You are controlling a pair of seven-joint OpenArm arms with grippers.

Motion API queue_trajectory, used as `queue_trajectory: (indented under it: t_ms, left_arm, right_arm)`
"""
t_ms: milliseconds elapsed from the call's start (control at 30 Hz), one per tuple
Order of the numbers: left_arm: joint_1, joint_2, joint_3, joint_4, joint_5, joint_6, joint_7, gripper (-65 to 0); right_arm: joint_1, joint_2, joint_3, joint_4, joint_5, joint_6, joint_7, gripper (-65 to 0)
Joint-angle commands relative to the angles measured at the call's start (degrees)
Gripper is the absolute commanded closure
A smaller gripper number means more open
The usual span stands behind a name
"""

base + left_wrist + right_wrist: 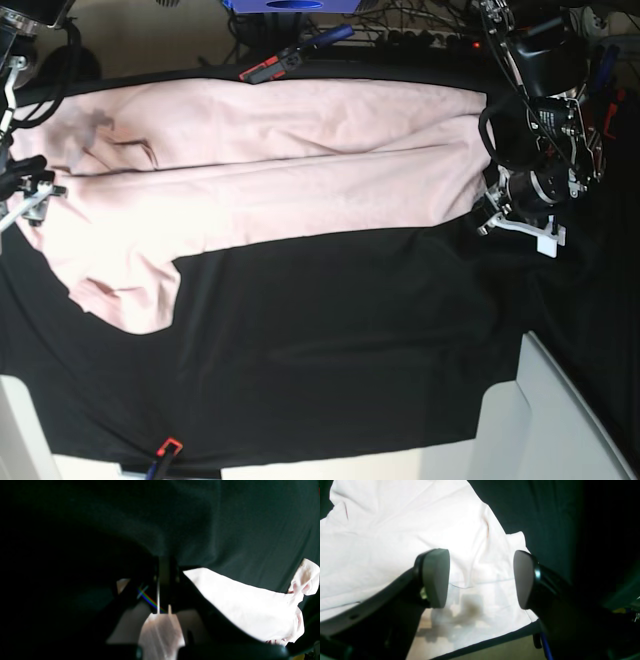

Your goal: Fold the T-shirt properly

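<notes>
**A:** So where was the shirt (270, 180) sitting?

**B:** Along the far edge of the cloth (330, 340), spread sideways. Plain pink side up, couldn't see any print from the base cam. It looked folded over lengthwise already, with a long crease running across it. One sleeve hung down toward the near edge by the left side of the base view, kinda rumpled.

**A:** And the left gripper (487, 212)?

**B:** Right at the shirt's end, on the right of the base view. Fingers were pinched shut on the shirt there. Its wrist cam was mostly dark, but a strip of pink fabric (161, 632) ran up between the closed fingers, and another bright pink bit (250, 607) lay on the cloth past them.

**A:** Right gripper (481, 578)?

**B:** Fingers wide apart, holding nothing. From the wrist cam the two grey pads (436, 577) hung over the shirt (395, 530) near its hem edge, with their shadow on the fabric below. They weren't touching it. In the base view that arm was barely in frame at the left edge.

**A:** Anything else around?

**B:** A red clip (272, 68) at the far edge of the cloth and another one (166, 447) at the near edge.
</notes>
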Motion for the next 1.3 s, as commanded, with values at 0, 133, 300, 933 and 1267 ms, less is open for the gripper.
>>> queue_trajectory:
  t_ms: [0,133,300,933,1267]
  left_arm:
    - [-0.7,-0.7,-0.1,0.8,-0.9,-0.5,-0.2,0.0]
    - [-0.7,-1.1,-0.6,1.5,-1.0,-0.5,0.2,-0.2]
    - [0.6,-2.4,-0.7,1.5,-1.2,-0.5,0.2,-13.4]
    - [4.3,-1.2,-6.4,3.3,-0.9,-0.7,0.0,-36.4]
    - [2.5,0.0,-2.8,3.0,-0.9,-0.7,-0.2,-35.9]
  right_arm:
    - [0.7,0.9,0.2,0.8,0.2,-0.1,1.2,-38.0]
    - [0.7,0.9,0.2,0.8,0.2,-0.1,1.2,-38.0]
    - [0.7,0.9,0.2,0.8,0.2,-0.1,1.2,-38.0]
    - [0.6,0.8,0.1,0.8,0.3,-0.1,0.8,-38.0]
    - [0.4,0.8,0.1,0.8,0.3,-0.1,0.9,-38.0]
